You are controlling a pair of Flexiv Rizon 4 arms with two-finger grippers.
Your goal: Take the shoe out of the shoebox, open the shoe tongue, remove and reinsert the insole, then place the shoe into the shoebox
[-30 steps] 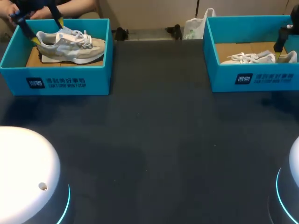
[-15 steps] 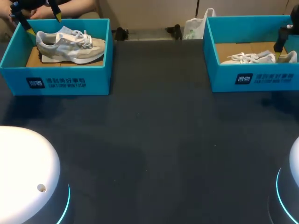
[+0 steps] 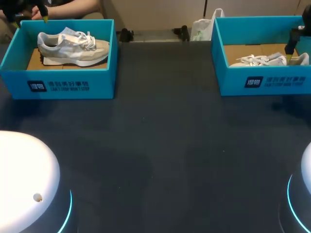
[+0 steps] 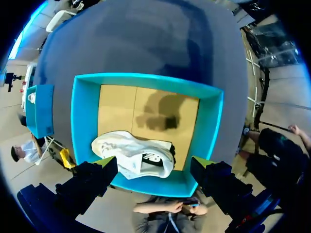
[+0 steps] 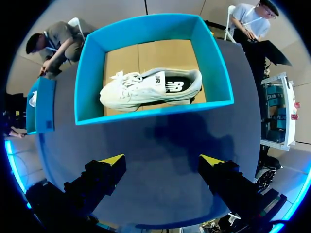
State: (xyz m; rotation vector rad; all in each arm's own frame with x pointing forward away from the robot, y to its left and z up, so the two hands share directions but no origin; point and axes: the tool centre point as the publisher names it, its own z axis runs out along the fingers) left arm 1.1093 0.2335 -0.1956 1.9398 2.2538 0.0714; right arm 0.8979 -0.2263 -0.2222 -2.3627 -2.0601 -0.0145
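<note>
Your left gripper [image 4: 153, 163] had lifted away from the shoe [image 3: 73, 47] in its box [image 3: 68, 83], fingers wide; your right gripper [image 5: 163, 160] hung wide open too.

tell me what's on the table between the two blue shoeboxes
Nothing; the head view shows bare dark table between the left shoebox and the right shoebox.

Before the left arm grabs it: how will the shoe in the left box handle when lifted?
Likely light for its size: the shoe has a thick foam-looking sole. The upper probably gives if squeezed at the collar; the sole less so. The laces may snag the box wall.
</note>
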